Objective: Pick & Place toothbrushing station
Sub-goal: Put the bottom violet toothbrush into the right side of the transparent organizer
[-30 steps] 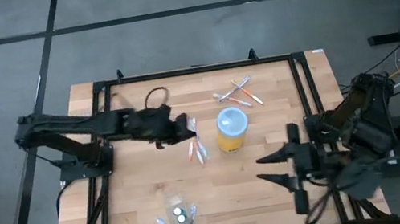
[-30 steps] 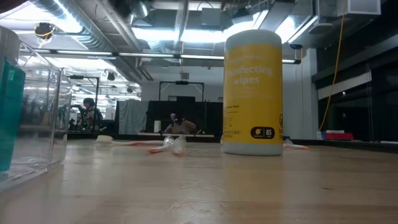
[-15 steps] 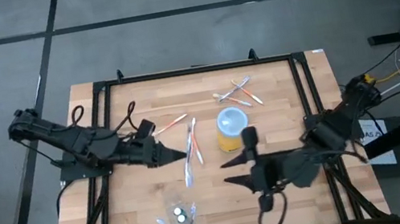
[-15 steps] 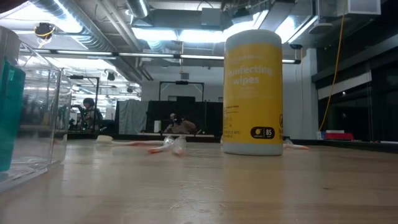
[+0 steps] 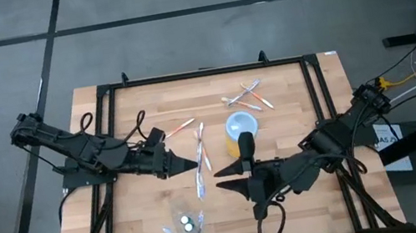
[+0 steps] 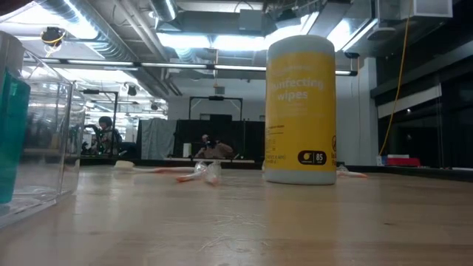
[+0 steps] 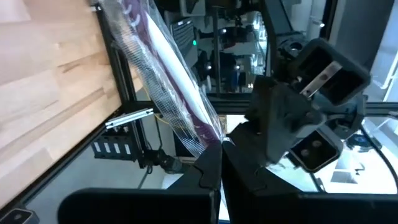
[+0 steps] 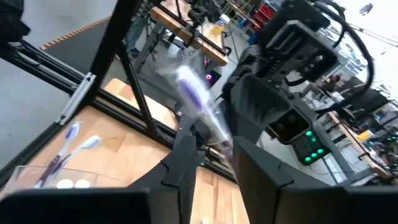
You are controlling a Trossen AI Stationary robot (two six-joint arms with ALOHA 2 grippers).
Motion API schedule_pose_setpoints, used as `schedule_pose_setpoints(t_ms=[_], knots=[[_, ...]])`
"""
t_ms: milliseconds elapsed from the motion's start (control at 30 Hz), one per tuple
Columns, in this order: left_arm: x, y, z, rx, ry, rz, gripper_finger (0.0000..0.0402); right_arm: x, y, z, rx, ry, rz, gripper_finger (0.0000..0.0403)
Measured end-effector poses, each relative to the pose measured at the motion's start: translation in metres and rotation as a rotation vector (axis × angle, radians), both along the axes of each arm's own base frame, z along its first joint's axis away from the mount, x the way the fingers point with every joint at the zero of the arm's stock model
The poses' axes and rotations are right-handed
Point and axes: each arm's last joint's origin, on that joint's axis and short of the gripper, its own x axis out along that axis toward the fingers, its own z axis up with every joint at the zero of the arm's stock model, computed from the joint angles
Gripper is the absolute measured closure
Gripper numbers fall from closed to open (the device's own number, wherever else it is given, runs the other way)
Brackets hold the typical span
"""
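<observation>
Left pincer [image 5: 191, 164] pinches wrapped toothbrush [image 5: 199, 162] at its tip.

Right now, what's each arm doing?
Left gripper shut on wrapped toothbrush, lifted. Right gripper open, facing it. Wipes canister stands close behind.

In your low view the yellow wipes canister [image 6: 301, 109] hides the desk [image 6: 236, 222] behind it, and the toothbrushes [image 6: 194, 171] beside its base are too small to tell apart. Near the canister, the right hand [image 8: 214, 155] sees a blurred wrapped toothbrush [image 8: 199, 106].
</observation>
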Motion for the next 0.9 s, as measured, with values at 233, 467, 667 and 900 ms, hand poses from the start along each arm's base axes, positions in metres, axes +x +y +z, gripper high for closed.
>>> schedule_pose_setpoints(t_ms=[233, 467, 667, 900], knots=[[0.002, -0.001, 0.003, -0.016, -0.034, 0.0, 0.04, 0.008, -0.004, 0.0, 0.027, -0.01, 0.063, 0.03], [0.003, -0.001, 0.002, -0.02, -0.031, 0.004, 0.04, 0.014, -0.006, -0.001, 0.023, -0.024, 0.081, 0.03], [0.003, -0.001, 0.002, -0.022, -0.03, 0.009, 0.04, 0.016, -0.009, 0.0, 0.03, -0.034, 0.074, 0.03], [0.003, -0.001, 0.002, -0.026, -0.03, 0.009, 0.04, 0.029, -0.01, -0.006, 0.045, -0.05, 0.104, 0.03]])
